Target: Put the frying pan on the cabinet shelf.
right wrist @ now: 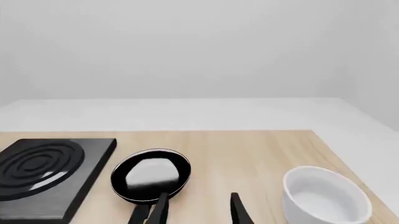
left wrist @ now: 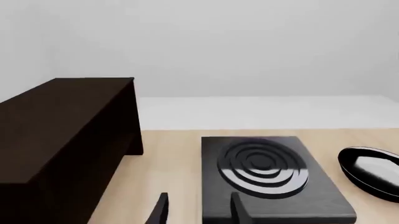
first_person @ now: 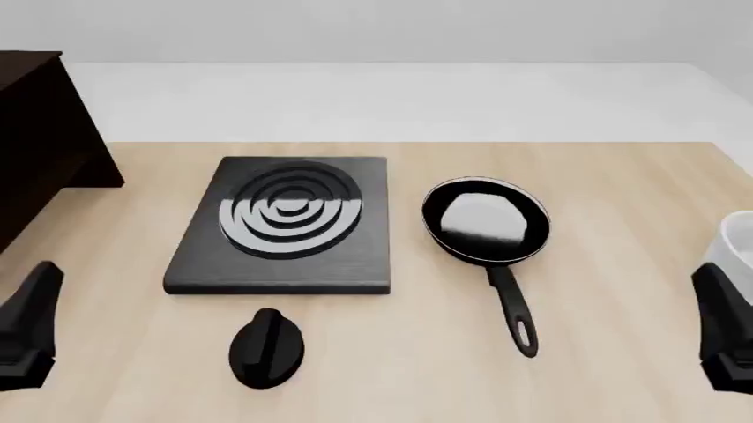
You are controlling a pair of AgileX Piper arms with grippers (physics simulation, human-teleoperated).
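**Black pan rests on worktop, clear of both pincers**

Black and glossy inside, the frying pan [first_person: 486, 221] is seen lying flat on the pale wooden worktop [first_person: 612, 185], just right of the square stove plate [first_person: 282, 226], with its long handle pointed back toward the arms' side. The right pincer [first_person: 724, 328] is held low at the near right edge of the front view, well apart from the pan; in its wrist view the fingers [right wrist: 236, 209] are shown spread, with nothing between them and the pan's handle lying beside the left one. The left pincer [first_person: 26, 328] is parked at the near left edge, farther still from the pan, its fingers [left wrist: 238, 210] likewise parted and empty, one of them seen over the stove plate's near edge. An oval black knob [first_person: 267, 347] is placed in front of the stove plate. A white bowl [right wrist: 323, 197] is set at the worktop's right side, close to the right pincer. The dark brown cabinet [first_person: 38, 141] is stood at the far left, its flat top board bare. Behind the worktop, a white floor and a plain light grey wall are shown.
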